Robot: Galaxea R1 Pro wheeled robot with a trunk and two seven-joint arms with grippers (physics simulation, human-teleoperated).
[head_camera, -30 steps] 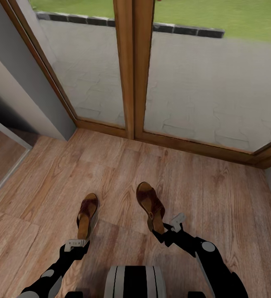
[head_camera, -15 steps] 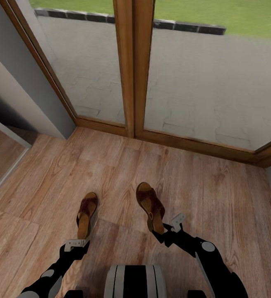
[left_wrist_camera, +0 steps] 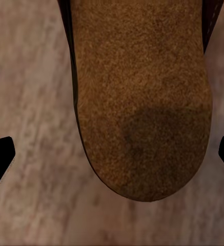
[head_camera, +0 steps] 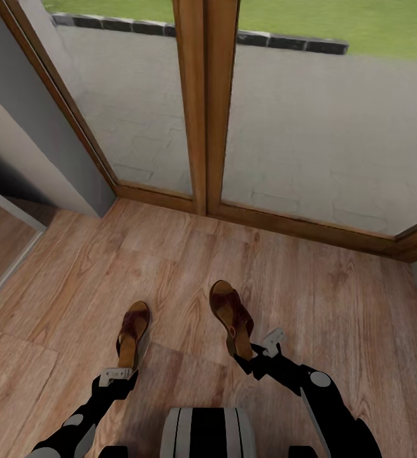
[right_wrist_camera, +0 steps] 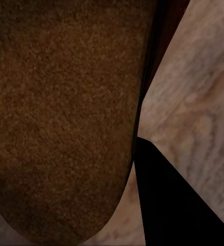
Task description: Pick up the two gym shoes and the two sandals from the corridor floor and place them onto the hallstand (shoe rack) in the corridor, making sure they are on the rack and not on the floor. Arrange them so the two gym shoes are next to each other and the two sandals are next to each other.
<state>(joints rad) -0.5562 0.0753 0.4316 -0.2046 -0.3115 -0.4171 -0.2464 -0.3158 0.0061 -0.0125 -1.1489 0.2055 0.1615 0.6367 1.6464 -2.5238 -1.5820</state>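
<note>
The sandals [head_camera: 232,320] look like matt brown leather with grainy, suede-like footbeds [left_wrist_camera: 142,97]. The floor [head_camera: 335,318] is smooth, grained wood plank.

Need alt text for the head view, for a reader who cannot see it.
Of two brown sandals, the left lies on the wood floor and the right is held above it, the left end effector at the heel of the left sandal and the right end effector at the heel of the right sandal. Beyond, a wood-framed glass door shows grey paving.
</note>
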